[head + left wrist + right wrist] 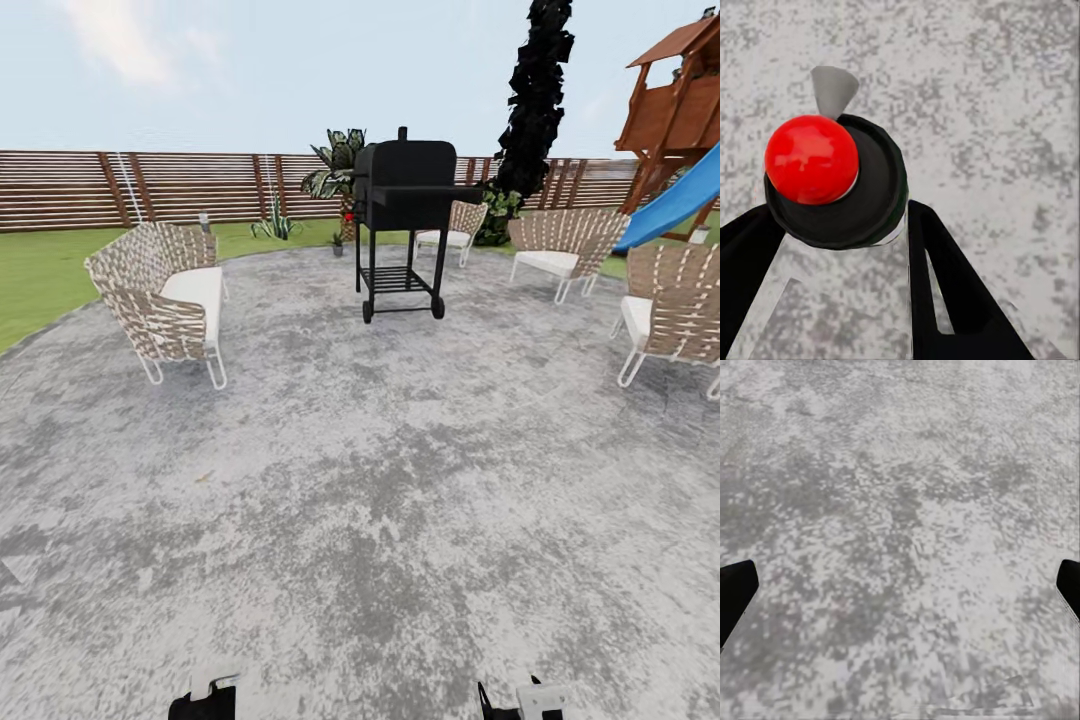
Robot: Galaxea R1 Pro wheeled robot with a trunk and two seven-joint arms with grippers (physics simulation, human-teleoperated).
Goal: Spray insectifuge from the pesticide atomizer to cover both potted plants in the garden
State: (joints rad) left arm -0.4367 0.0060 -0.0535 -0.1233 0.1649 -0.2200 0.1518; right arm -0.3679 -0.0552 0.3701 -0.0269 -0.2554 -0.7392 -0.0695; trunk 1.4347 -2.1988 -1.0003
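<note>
Nearest, above the grey patio (360, 520), the left gripper (840, 225) has its dark fingers (945, 292) pinching a small object with a round black cap and a red ball on top, a grey nozzle at its tip; this looks like the pesticide atomizer (832, 180). The right gripper (900, 592) hangs over bare paving, fingers (735, 592) spread wide and empty. Further off, the black grill (403, 225) stands mid-patio, woven chairs (165, 300) to either side of it. Beyond the grill, by the wooden fence (180, 185), a pale-speckled leafy plant (335, 165) may be one potted plant; I cannot be sure. The risk: driving past the grill could clip it or a chair, jolting the bottle loose.
</note>
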